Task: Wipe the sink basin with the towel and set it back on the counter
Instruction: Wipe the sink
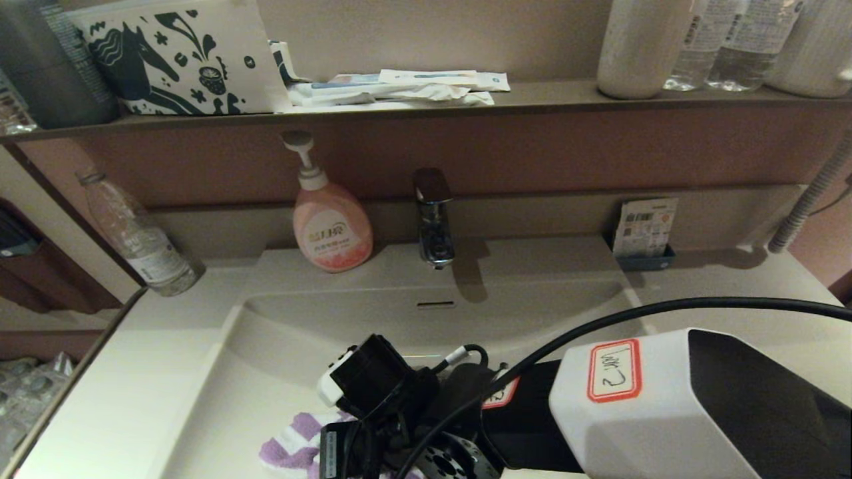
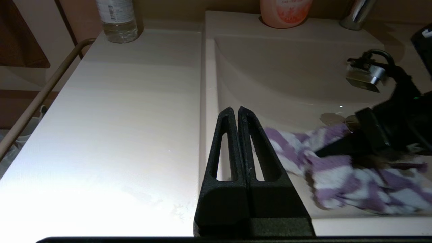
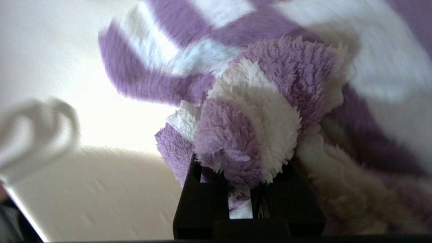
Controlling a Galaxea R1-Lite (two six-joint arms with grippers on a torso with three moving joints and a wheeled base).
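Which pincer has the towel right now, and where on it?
The right pincer is shut on a bunched fold of the towel, down in the sink basin. The left pincer is shut and holds nothing.

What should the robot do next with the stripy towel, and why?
Probably drag the towel a little further across the sink basin. The right gripper is shut on the towel, which lies low in the basin near its front, so most of the bowl looks unwiped. The left gripper is shut, over the counter edge.

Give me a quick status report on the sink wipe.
Right hand shut on towel, down in sink basin. Left hand shut, empty, over counter edge. Nothing blocking.
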